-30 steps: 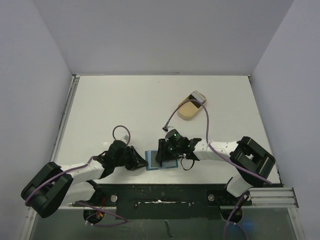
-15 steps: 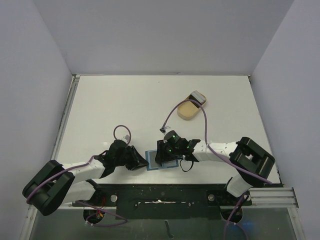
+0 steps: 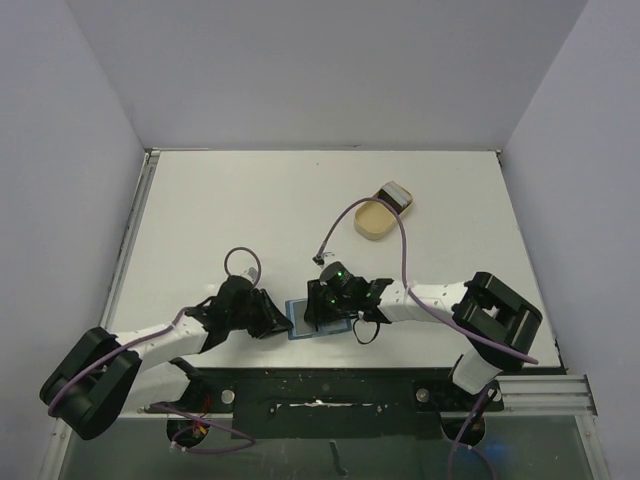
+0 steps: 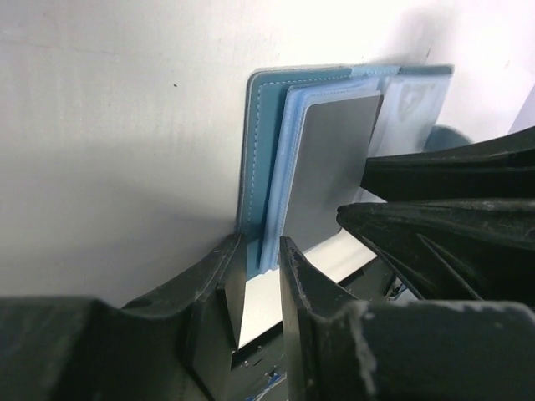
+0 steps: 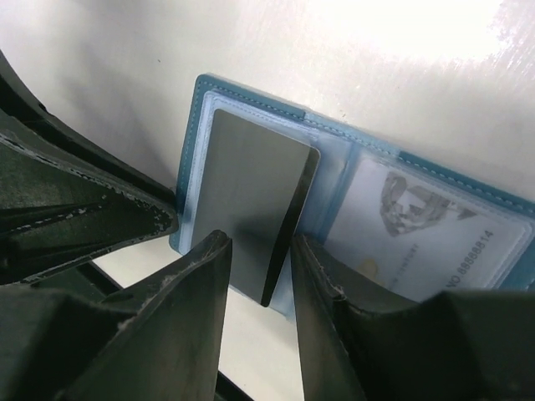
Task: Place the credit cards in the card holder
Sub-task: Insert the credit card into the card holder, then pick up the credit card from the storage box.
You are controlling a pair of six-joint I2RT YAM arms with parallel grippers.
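Now the right gripper (image 5: pixel 259 255) (open over a grey card (image 5: pixel 247 184)) sits further left; left gripper (image 4: pixel 259 251) pinches the card holder (image 4: pixel 261 150).

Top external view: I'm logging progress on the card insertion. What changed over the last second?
The right gripper, open over the grey card, slid slightly left over the blue wallet, toward the left gripper. Left gripper, blue wallet and tan dish stayed put.

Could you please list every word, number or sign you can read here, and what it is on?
"NO.88888814", last digits unsure: on the pale printed card in a pocket of the soft blue bifold wallet.
Small line under that card's emblem: too blurred to read.
Flat plain grey card: no text.
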